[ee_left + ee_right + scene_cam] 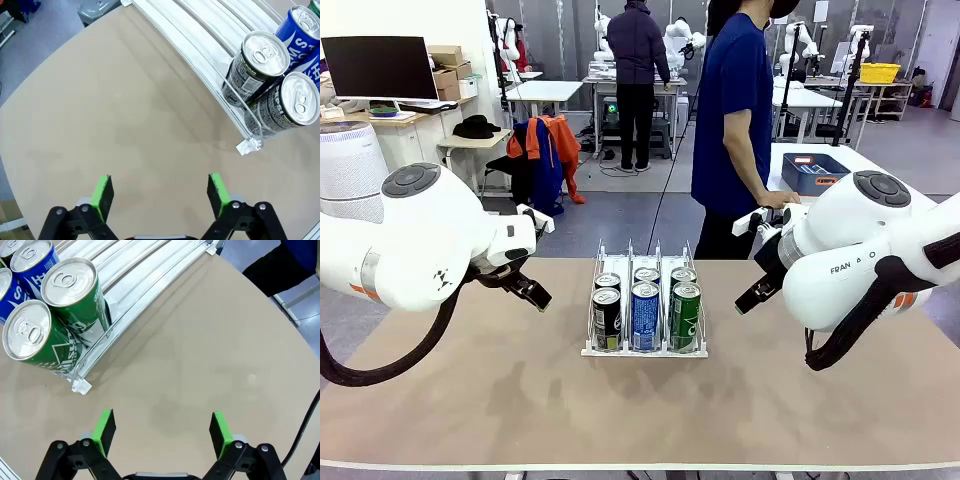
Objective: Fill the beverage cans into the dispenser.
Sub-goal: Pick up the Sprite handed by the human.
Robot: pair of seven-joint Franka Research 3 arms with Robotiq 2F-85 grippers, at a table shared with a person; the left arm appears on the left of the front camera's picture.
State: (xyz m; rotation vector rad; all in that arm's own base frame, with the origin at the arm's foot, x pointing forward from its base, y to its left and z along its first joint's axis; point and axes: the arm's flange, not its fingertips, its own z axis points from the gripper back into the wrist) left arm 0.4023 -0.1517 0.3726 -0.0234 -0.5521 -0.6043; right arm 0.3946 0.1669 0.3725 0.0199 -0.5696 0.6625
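The dispenser [645, 349] stands mid-table with several beverage cans upright in its three lanes, two per lane: black cans [607, 318] on the left, blue cans [645, 315] in the middle, green cans [685, 315] on the right. My left gripper [533, 292] hovers left of the rack, and my right gripper [752, 296] hovers to its right. In the left wrist view my left gripper [160, 194] is open over bare tabletop, with the black cans [257, 65] beyond it. Seen from the right wrist, my right gripper [161, 432] is open and holds nothing, the green cans [75, 292] ahead.
A person in a blue shirt [735, 110] stands at the table's far side, one hand [775, 200] resting near my right arm. A blue-grey tub [815, 172] sits on a white table behind. The brown tabletop [640, 410] lies bare in front of the rack.
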